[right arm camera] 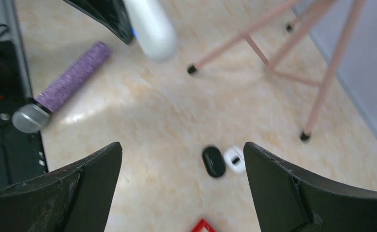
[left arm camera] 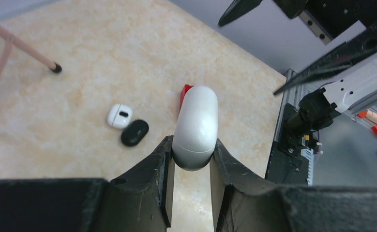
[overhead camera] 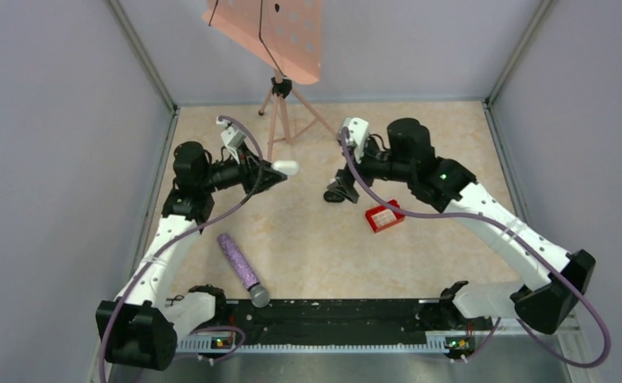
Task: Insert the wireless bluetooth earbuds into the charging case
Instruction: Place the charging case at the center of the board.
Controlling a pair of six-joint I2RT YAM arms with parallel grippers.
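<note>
Left wrist view puts the charging case [left arm camera: 196,121] dead centre: a smooth, glossy white pebble with rounded ends. The matte black fingers of the left gripper [left arm camera: 192,150] clamp it from both sides and hold it up off the table [left arm camera: 80,48]. That tabletop is a pale beige, marbled sheet.

Left of centre on it lies a small white earbud [left arm camera: 119,116], a shiny rounded bit with a dark mark on top. Just beside it is a black oval piece [left arm camera: 134,133] that I can't identify. A corner of the red basket [left arm camera: 185,91] peeks out behind the case.

From the right wrist, the same pair sits low in the middle, framed by the right gripper [right arm camera: 181,147], whose fingers are spread wide with nothing in them. Seen from overhead, that gripper hangs just right of centre and partly hides the pair.

Thin pink legs of the music stand [overhead camera: 269,30] come down in the upper middle, close behind both grippers. The microphone [overhead camera: 238,261], with a rough purple handle and grey mesh head, lies lower left, well apart.
</note>
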